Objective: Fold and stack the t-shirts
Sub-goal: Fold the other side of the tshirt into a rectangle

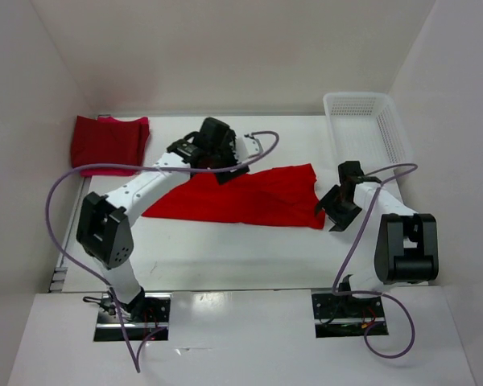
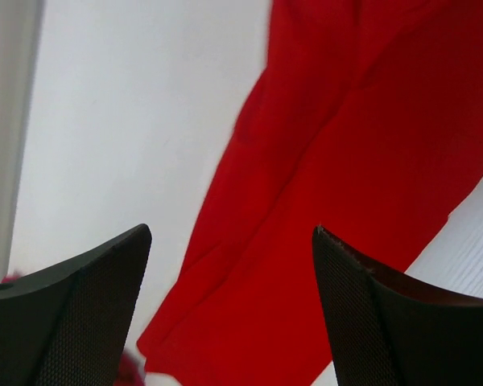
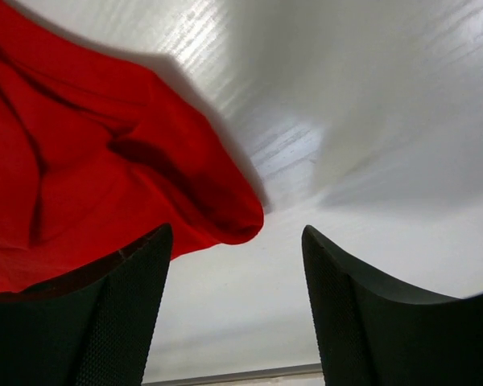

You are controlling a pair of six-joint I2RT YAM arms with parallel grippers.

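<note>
A bright red t-shirt (image 1: pixel 249 198) lies spread in a long strip across the middle of the table. Folded darker red shirts (image 1: pixel 109 143) sit stacked at the far left. My left gripper (image 1: pixel 225 170) hovers over the bright shirt's far edge, open and empty; its view shows the shirt (image 2: pixel 330 185) below the jaws. My right gripper (image 1: pixel 328 215) is open and empty at the shirt's right end; its view shows a bunched corner of the shirt (image 3: pixel 105 169) between the jaws.
A white mesh basket (image 1: pixel 369 129) stands at the far right corner. White walls enclose the table on three sides. Purple cables loop from both arms.
</note>
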